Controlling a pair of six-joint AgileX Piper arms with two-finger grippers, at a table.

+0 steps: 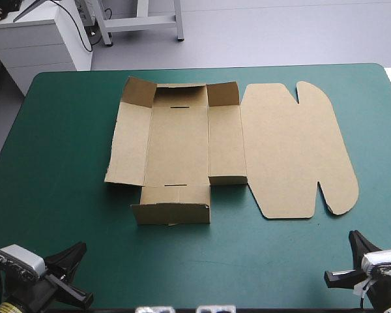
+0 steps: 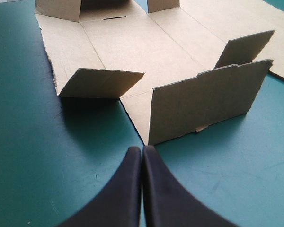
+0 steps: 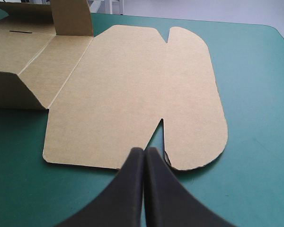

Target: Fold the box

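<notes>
Box lies opened out on the middle of the teal-green cover, base panel flat. Its near end flap stands upright, and the far end flaps are raised too. The broad lid, with rounded ears and two notches, lies flat on the right side. The left gripper sits by the table's near edge, its black fingers pressed together in one point, the near end flap just ahead and apart from it. The right gripper, jaws likewise pressed together and empty, points at the lid's near notch.
</notes>
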